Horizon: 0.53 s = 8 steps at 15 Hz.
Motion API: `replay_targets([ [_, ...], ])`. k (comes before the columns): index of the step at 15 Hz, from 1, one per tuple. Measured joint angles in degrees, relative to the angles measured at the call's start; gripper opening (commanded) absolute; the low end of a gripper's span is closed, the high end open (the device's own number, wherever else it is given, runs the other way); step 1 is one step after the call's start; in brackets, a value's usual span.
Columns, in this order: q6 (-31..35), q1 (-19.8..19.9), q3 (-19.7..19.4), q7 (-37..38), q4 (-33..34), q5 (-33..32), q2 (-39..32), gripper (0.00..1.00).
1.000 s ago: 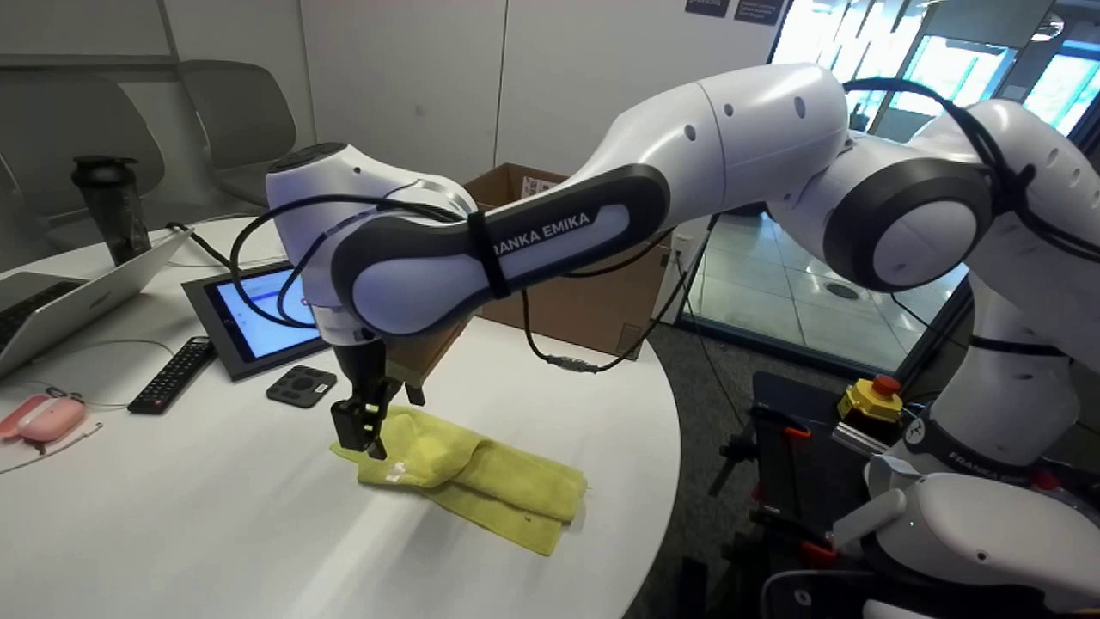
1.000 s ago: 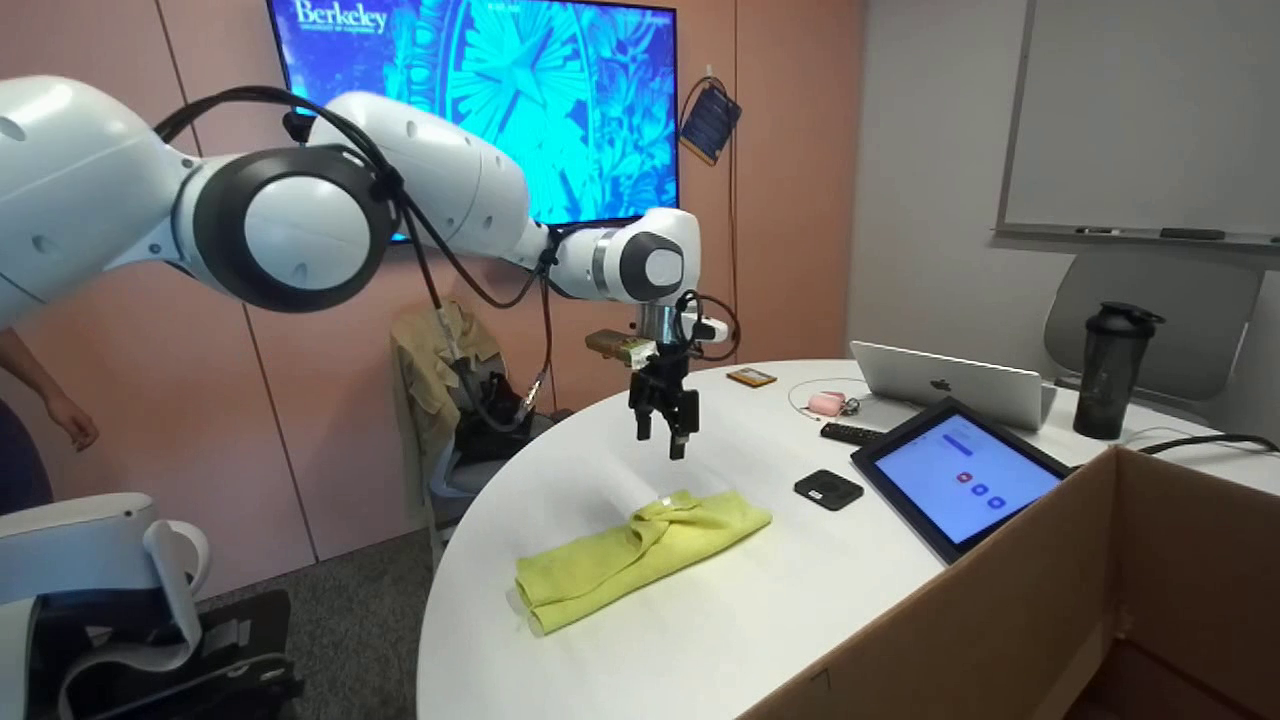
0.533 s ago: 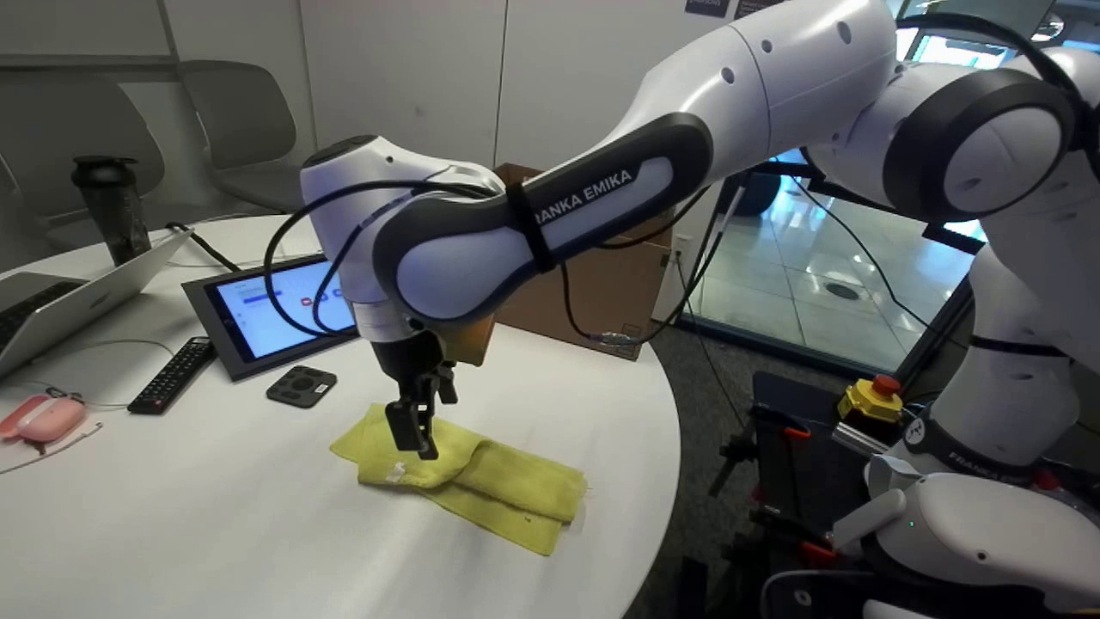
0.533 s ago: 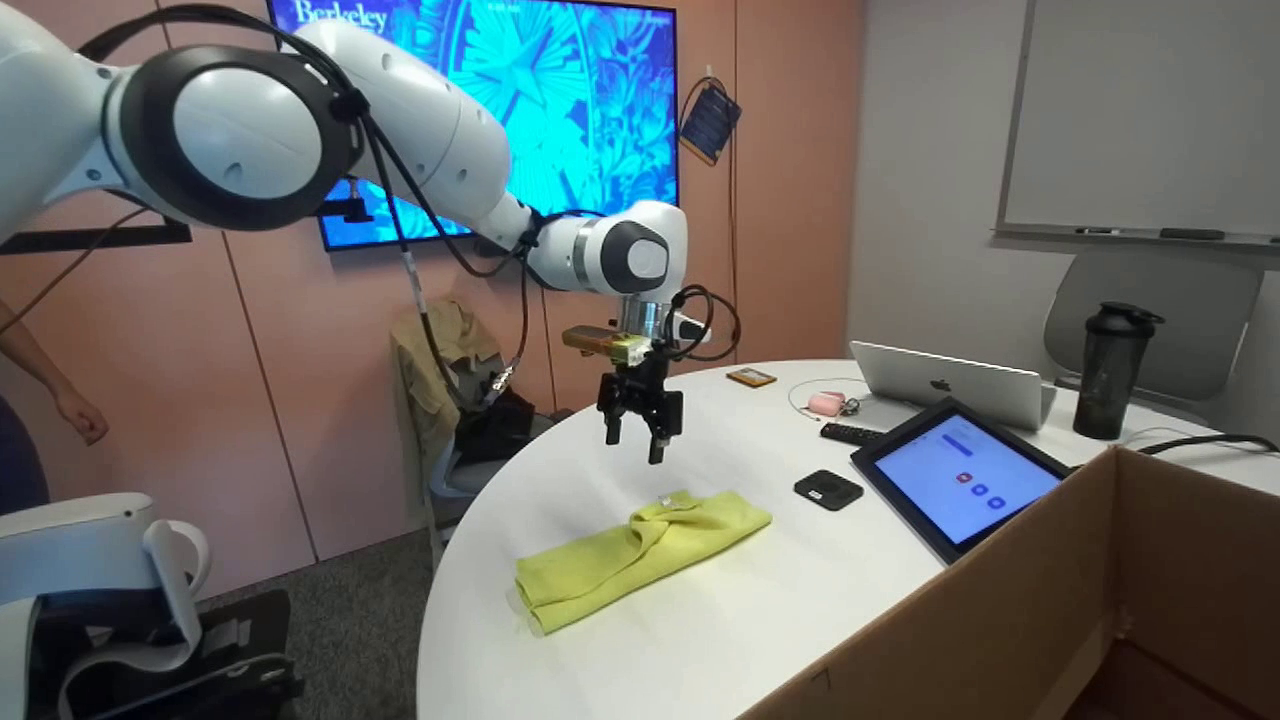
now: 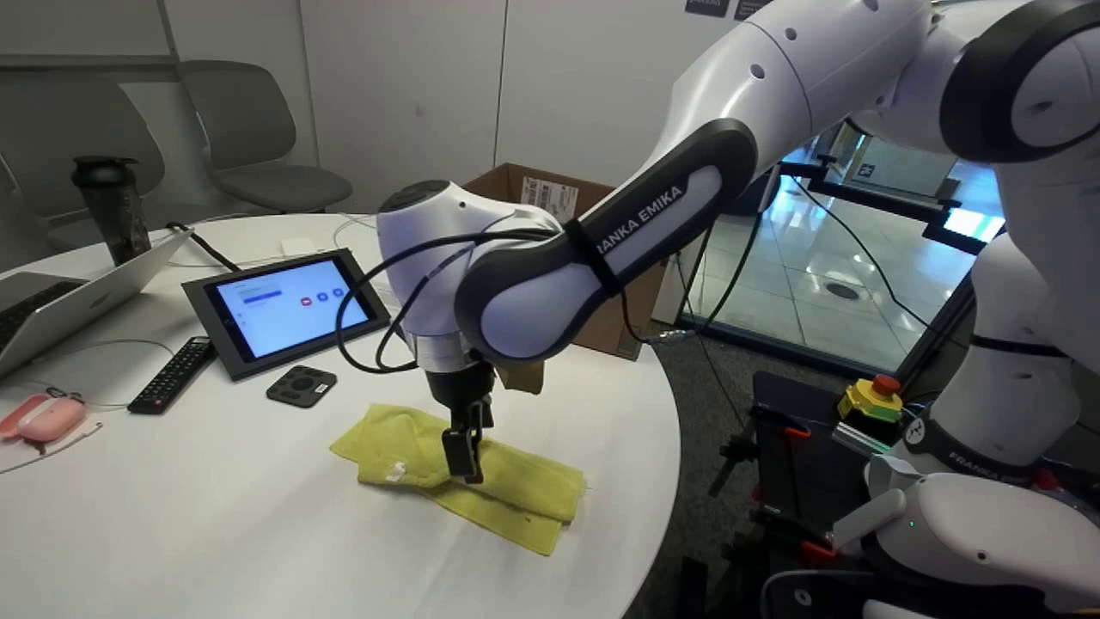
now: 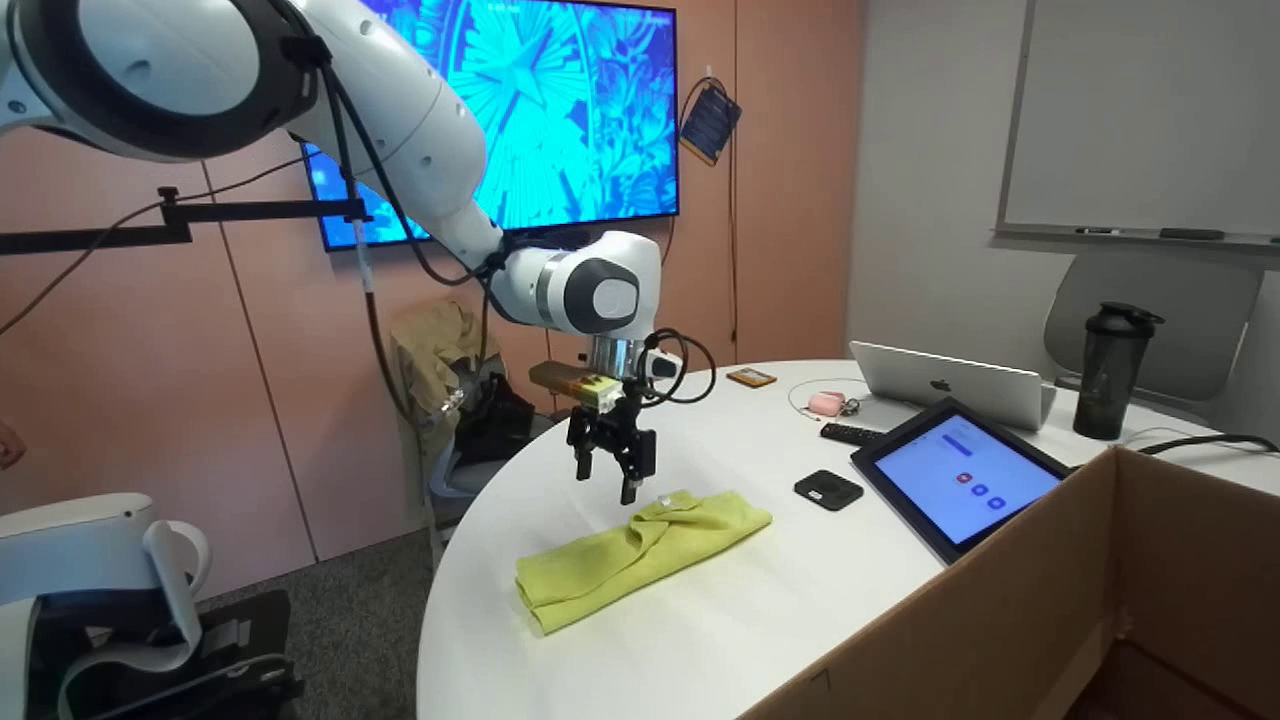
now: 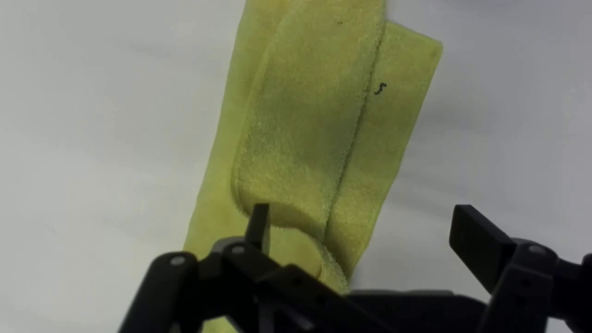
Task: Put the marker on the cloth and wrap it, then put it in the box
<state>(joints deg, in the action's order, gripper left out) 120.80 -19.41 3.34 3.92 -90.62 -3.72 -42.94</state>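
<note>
In mid-air, the jaws hang wide apart above the yellow cloth [image 6: 640, 555], which lies folded on the white desk [image 6: 720, 630]. Farther off, the brown cardboard box [image 6: 1050, 590] stands open at the top, near the tablet [image 6: 962, 482].

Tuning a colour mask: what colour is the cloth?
The cloth is yellow-green, with a small dark squiggle; clearest in the wrist view.

- One yellow cloth [image 6: 620, 560]
- One cardboard box [image 6: 1000, 630]
- One robot arm [image 5: 773, 94]
- One desk [image 6: 720, 640]
- One tablet [image 5: 285, 305]
- One laptop [image 6: 940, 382]
- One remote control [image 5: 172, 376]
- One black bottle [image 6: 1110, 370]
- One pink case [image 5: 51, 419]
- One flat black device [image 6: 828, 490]
- One wall screen [image 6: 570, 110]
- One whiteboard [image 6: 1150, 110]
- In an exterior view, two gray chairs [image 5: 236, 112]
</note>
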Motion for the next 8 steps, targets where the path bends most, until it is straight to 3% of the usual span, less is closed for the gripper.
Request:
replay_targets([
  [8,14.8,5.4,0.7,-4.5,-23.6,-0.3,10.2,1.0],
])
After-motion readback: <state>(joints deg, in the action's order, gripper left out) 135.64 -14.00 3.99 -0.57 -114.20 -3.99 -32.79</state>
